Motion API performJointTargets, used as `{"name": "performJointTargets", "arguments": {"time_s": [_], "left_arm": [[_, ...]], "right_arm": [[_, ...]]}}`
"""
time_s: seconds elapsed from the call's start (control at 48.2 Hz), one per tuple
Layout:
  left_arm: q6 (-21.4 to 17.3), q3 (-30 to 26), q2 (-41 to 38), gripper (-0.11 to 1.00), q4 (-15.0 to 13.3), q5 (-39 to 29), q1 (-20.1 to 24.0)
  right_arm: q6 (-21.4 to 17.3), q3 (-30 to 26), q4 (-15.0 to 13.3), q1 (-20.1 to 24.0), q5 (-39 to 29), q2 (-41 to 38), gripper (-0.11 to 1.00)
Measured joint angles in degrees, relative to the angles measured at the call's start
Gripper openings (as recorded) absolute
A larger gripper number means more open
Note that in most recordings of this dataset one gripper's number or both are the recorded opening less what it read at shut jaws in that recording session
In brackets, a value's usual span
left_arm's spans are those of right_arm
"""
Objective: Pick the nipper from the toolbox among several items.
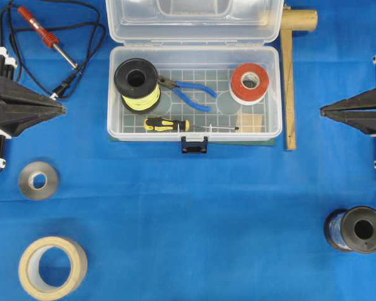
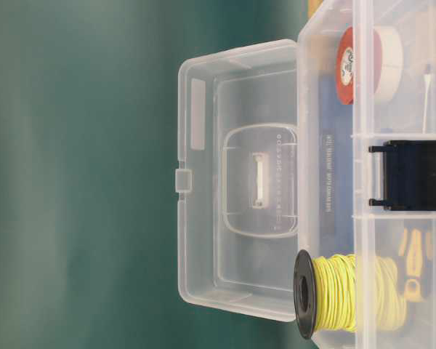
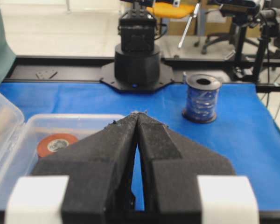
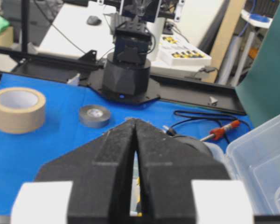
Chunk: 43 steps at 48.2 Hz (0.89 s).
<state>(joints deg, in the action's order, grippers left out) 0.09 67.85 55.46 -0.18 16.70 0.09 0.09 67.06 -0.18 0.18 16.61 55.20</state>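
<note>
The nipper (image 1: 187,92), with blue handles and dark pointed jaws, lies in the middle of the open clear toolbox (image 1: 272,94), between a yellow wire spool (image 1: 136,85) and a red-and-white tape roll (image 1: 249,83). A yellow-and-black screwdriver (image 1: 169,125) lies along the box's front wall. My left gripper (image 1: 62,110) is shut and empty at the left table edge. My right gripper (image 1: 322,111) is shut and empty at the right edge. Both are well clear of the toolbox. The left gripper's tips (image 3: 138,115) and the right gripper's tips (image 4: 135,120) are far apart. The nipper is hidden in the wrist views.
A red-handled soldering iron (image 1: 45,34) with black cord lies at the back left. A grey tape roll (image 1: 38,180) and a tan tape roll (image 1: 52,267) lie at the front left. A dark wire spool (image 1: 356,229) sits at the front right. A wooden mallet (image 1: 290,69) lies right of the box.
</note>
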Motion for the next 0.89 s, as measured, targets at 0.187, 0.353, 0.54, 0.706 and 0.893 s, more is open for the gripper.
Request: {"name": "performJointTargets", "arguments": {"time_s": [0.187,0.353,0.54,0.706,0.893], "left_arm": [[-0.5,-0.1,-0.3,0.00,-1.6,0.0,0.0],[-0.5,0.0,-0.4,0.00,-1.7,0.0,0.0],[-0.4,0.0,-0.4,0.00,-1.8,0.1,0.0],[-0.4,0.0,-0.4,0.00,-1.8,0.2,0.0],[-0.5,0.0,-0.4,0.00,-1.7,0.4,0.1]], "right_arm": [[-0.2,-2.0,0.0,-0.2,-3.8,-0.7,0.00],[-0.4,-6.3,0.1,-2.5,-10.0,-3.3,0.00],[-0.8,-12.1,0.3,-8.0,-17.3,-9.9,0.00],[-0.8,-17.9,0.3,-12.7,-22.7,-19.0,0.01],[-0.4,-24.5,0.2,-15.8,-27.1,-30.0,0.37]]}}
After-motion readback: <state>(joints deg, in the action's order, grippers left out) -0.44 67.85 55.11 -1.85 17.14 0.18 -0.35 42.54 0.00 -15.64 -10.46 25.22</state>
